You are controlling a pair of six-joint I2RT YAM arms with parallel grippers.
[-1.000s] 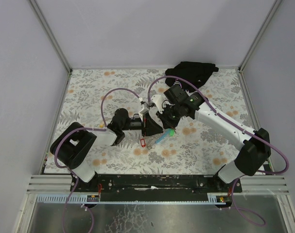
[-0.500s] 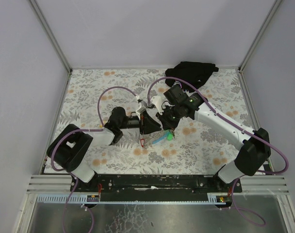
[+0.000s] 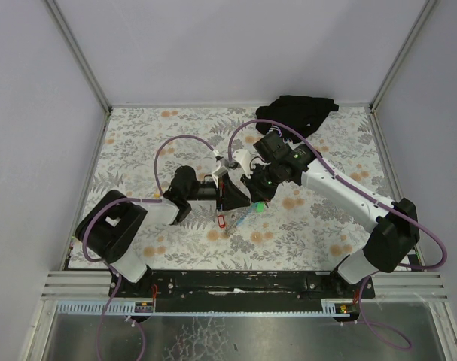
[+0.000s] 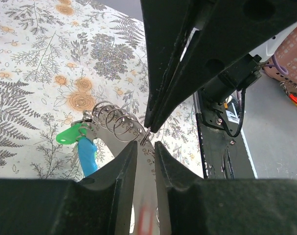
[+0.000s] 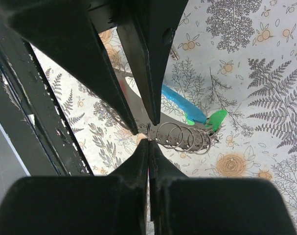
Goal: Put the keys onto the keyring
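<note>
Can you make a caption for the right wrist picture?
Right gripper and left gripper meet tip to tip beside metal rings carrying a green tag and a blue piece, above the flowery table.

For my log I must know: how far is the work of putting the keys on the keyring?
Done, it seems: the green-tagged key and blue-tagged key look attached to the keyring. In hand: the left gripper is slightly open and empty, its end at the ring, where the right gripper pinches. Left: threading the red-tagged key on.
</note>
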